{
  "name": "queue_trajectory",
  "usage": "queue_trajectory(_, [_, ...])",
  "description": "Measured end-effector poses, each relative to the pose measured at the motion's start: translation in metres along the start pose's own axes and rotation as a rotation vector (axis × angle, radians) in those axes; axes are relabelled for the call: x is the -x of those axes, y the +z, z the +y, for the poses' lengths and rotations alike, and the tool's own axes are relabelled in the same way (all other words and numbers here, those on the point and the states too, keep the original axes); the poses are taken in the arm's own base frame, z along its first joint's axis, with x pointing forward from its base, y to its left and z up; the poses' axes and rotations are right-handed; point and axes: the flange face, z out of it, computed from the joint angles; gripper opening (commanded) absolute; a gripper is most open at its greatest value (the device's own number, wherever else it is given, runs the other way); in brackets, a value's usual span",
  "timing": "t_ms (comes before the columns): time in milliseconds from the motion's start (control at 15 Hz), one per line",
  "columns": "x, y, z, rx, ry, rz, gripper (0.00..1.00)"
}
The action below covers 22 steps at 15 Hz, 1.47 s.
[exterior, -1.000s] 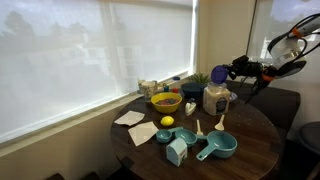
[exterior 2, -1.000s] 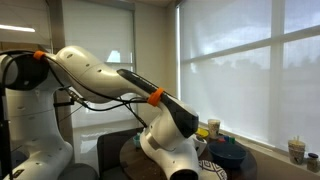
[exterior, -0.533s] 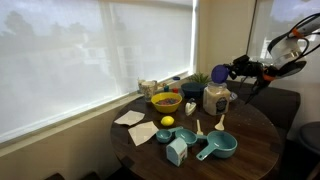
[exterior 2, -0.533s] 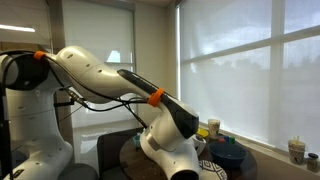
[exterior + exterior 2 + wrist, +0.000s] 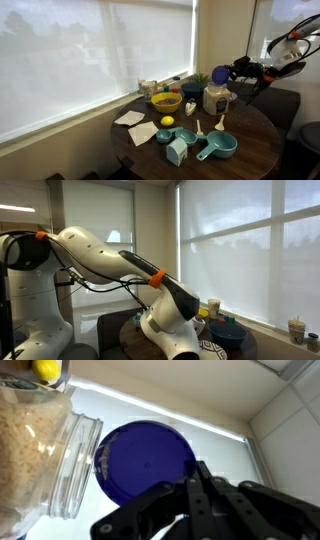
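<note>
Gripper [image 5: 197, 472] fingers are drawn together, tips meeting with no gap I can make out. They sit right at the lower right edge of a round blue disc [image 5: 145, 465]. The tips pinch that edge.

In the wrist view the disc lies ahead of the fingertips, up and to the left, with its flat face turned almost squarely to the camera. It is round, so it offers no long axis to line up with, only the rim. In an exterior view the same blue disc [image 5: 220, 76] shows at the very tip of the gripper [image 5: 233, 71], which reaches in level from the side toward the window, above the far edge of the round table [image 5: 255, 140].

Just beside the disc, on its left in the wrist view, stands a glass jar of grain [image 5: 40, 450], its wall close to the rim. In an exterior view that jar [image 5: 214, 98] sits directly below the disc. There is only this one arm.
</note>
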Motion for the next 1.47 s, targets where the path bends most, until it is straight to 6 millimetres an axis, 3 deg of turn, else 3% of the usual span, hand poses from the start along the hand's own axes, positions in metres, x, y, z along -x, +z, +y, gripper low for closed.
queue_trajectory(733, [0.005, -0.026, -0.002, -0.069, 0.013, 0.052, 0.01])
queue_trajectory(1000, [0.011, -0.025, 0.013, -0.057, 0.058, 0.043, 0.01])
queue_trajectory(1467, [0.010, -0.025, 0.017, -0.071, 0.072, 0.060, 0.01])
